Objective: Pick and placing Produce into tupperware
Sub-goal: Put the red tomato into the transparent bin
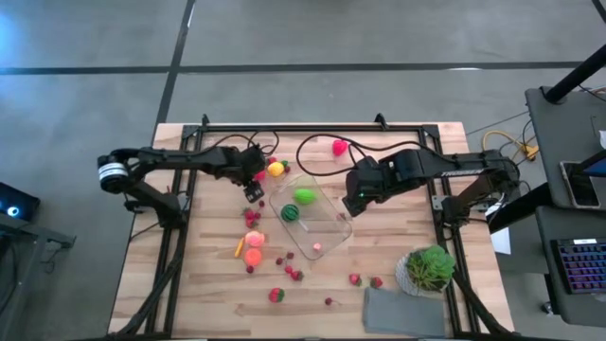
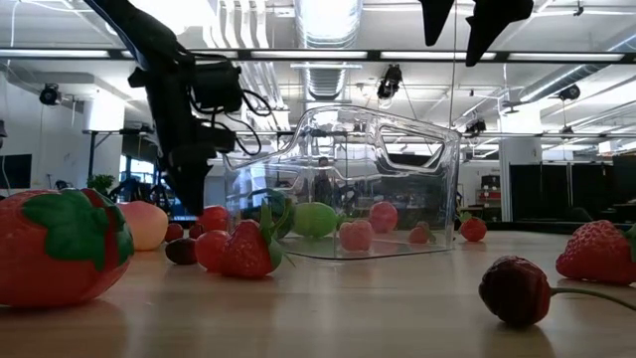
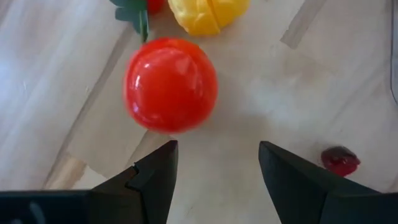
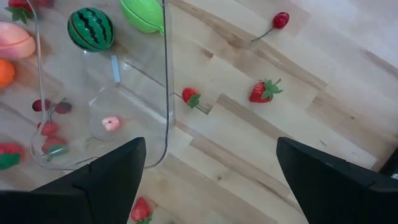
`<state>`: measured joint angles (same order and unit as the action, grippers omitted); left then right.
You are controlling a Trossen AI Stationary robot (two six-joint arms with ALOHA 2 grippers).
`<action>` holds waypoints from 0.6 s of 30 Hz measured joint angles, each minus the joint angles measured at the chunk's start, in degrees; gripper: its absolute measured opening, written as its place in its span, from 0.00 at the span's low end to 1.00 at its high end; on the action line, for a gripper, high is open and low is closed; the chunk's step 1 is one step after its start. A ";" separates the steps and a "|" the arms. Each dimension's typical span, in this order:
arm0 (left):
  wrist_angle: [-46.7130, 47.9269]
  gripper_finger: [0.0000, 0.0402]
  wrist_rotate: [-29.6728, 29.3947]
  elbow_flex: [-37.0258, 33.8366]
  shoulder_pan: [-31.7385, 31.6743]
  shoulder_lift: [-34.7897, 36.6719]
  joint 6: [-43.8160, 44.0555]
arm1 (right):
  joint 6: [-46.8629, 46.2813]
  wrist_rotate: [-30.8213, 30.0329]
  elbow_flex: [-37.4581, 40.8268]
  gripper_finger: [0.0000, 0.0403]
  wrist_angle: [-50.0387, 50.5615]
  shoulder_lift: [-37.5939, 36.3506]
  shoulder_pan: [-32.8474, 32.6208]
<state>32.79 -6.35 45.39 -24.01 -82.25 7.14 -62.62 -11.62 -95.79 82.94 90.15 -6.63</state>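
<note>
Your left gripper (image 3: pixel 217 177) hangs open just short of the red tomato (image 3: pixel 171 84) at the tub's (image 1: pixel 333 225) ten o'clock, so drop lower, straddle it and close, while your right gripper (image 4: pixel 208 180) waits open over the tub's three o'clock rim.

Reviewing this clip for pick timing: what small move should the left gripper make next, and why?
Probably ease forward. The left gripper is open with nothing between its fingers, and the round red fruit lies on the table just ahead of the fingertips, near a yellow fruit. Straddling it comes before closing.
</note>
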 joint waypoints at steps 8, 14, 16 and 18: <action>-0.30 0.55 -0.24 0.65 0.15 3.45 -0.02 | 0.06 0.94 0.02 0.88 0.11 0.00 0.00; -1.33 0.68 -3.81 1.32 0.26 10.11 -0.49 | 0.65 1.09 0.02 0.88 0.46 0.00 0.02; -1.87 0.74 -5.75 1.30 0.22 11.38 -0.74 | 0.93 1.09 0.02 0.88 0.49 0.00 0.00; -2.66 0.78 -4.40 1.12 0.22 11.80 -4.48 | 1.23 1.09 0.04 0.88 0.55 0.00 0.00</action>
<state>30.13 -10.74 46.50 -23.79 -70.45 2.67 -61.39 -10.52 -95.74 83.49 90.15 -6.63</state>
